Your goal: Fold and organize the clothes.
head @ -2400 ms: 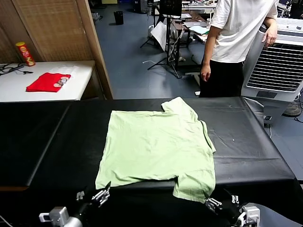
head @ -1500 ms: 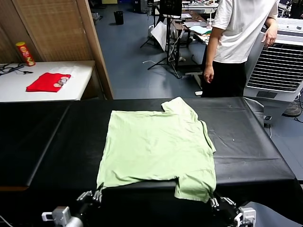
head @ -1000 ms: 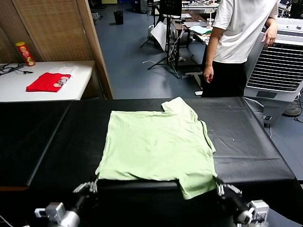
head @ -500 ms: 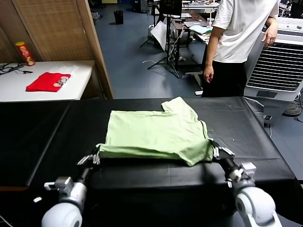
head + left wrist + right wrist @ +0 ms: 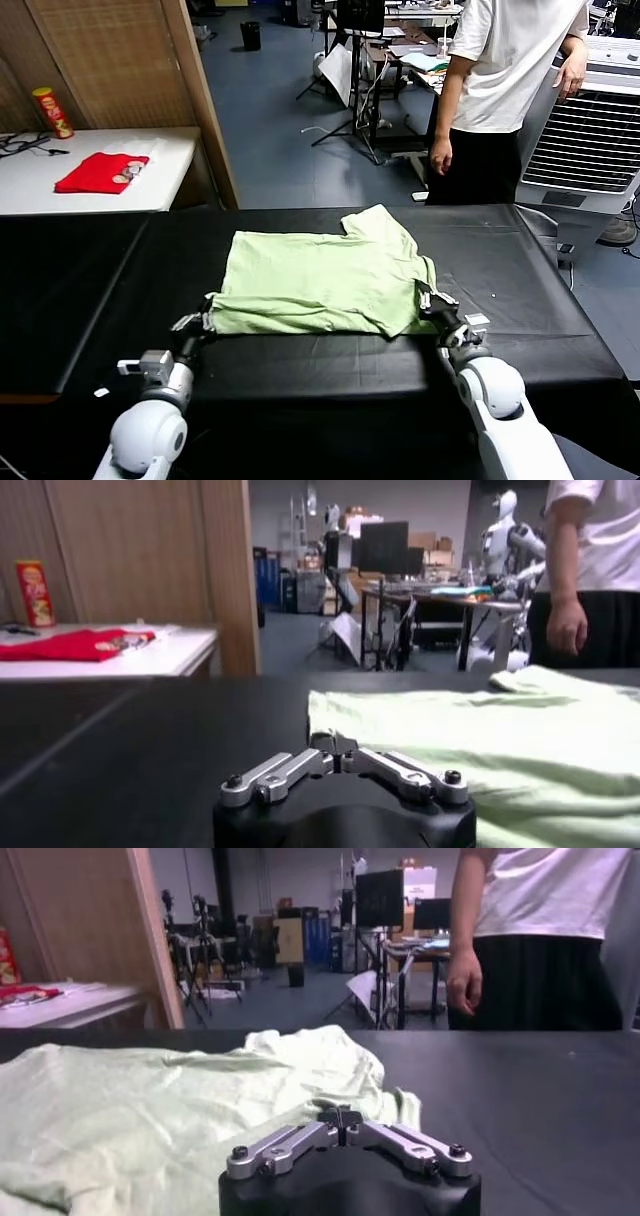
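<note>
1. On the black table [image 5: 520,330], the pale green T-shirt [image 5: 320,280] lies with its near part doubled over itself.
2. At that folded edge's left corner sits the left gripper [image 5: 205,318], jaws pressed together; whether they pinch cloth is unclear.
3. At the right corner sits the right gripper [image 5: 424,296], tips nearly together against the cloth.
4. Beyond the jaws stands a person [image 5: 505,95].
</note>
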Robot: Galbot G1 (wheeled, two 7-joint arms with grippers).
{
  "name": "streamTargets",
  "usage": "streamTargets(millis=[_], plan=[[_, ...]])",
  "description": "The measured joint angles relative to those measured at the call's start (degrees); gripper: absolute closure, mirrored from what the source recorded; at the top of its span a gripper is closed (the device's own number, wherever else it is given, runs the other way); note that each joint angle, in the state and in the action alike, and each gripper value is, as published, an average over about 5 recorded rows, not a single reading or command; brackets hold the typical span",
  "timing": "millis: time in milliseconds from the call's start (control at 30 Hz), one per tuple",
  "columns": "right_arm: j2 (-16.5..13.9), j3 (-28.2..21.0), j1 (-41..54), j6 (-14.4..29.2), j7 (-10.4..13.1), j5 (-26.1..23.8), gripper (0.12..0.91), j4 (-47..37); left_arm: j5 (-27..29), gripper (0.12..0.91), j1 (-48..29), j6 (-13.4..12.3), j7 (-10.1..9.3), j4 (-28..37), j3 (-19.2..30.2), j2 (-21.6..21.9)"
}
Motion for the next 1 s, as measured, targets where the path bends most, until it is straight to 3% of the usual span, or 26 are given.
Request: streamTargets(millis=[67,267,333,433,567,700,900,1000], plan=[[-0.7,0.4,-1.2,-1.0,-0.1,0.0,0.661,1.5,0.0,0.830,-0.3,0.2,0.04,0.4,0.1,0.0],[-2.7,2.2,-6.4,-3.4,0.2,-0.3,0.362,7.3,0.0,0.512,0.5,0.7,0.07,-0.2,0.1,0.3],[-3.2,2.9,-8.4,-3.5,0.1,-0.5,0.281,9.0,0.0,0.394,1.2,0.8,0.09,-0.9,-0.1,0.6],[-3.5,3.6,-11.2,-3.5,-0.2,-0.7,0.235,11.1,-0.1,0.273,2.5,0.9,0.42,-2.0,-0.4,1.2],[-3.4,4.0,-14.0,-3.5,-0.3,-1.2,0.238,12.7,-0.8,0.235,4.3,1.3,1.23,-2.9,-0.8,1.6],[-2.9,4.0,-15.7,-3.6,-0.3,-1.8,0.314,13.1,-3.1,0.232,5.4,2.7,1.59,-3.3,-0.8,1.6],[-2.2,3.8,-16.7,-3.7,-0.3,-2.5,0.482,12.6,-6.0,0.239,5.6,3.8,1.72,-2.9,-1.1,1.4],[-2.0,3.8,-16.8,-3.7,-0.3,-2.8,0.620,12.5,-6.7,0.294,5.5,3.9,1.92,-2.5,-1.2,1.4]])
